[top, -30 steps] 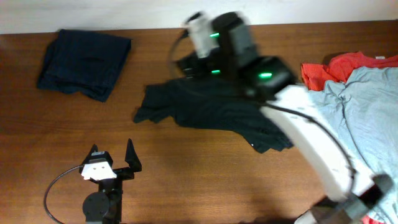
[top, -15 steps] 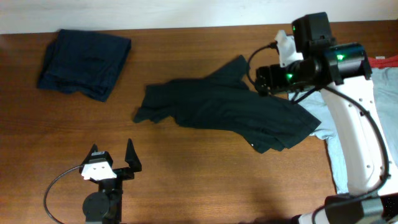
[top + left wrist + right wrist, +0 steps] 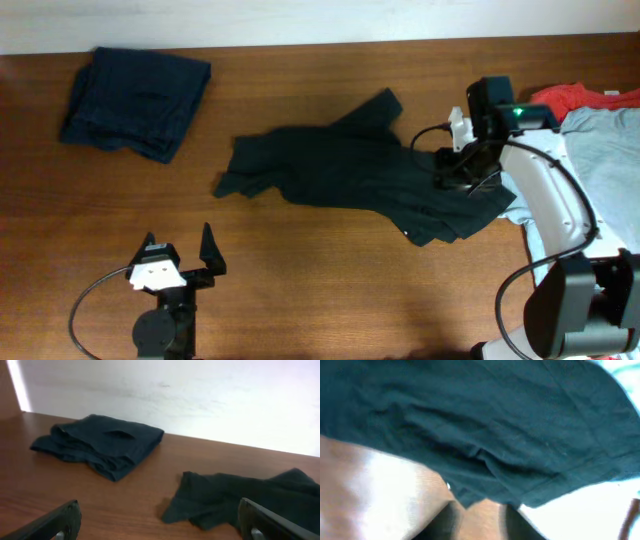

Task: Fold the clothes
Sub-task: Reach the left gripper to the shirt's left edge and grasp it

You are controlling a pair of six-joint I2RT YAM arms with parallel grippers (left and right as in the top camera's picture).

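R gripper [image 3: 462,172] held above black tee [image 3: 330,170] edge, jaws empty; L gripper [image 3: 180,240] jaws wide, empty. Shd pinch one layer.

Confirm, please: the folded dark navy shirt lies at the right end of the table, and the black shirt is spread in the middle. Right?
No. The overhead view shows the folded dark navy shirt at the left end of the table; the black shirt is spread in the middle.
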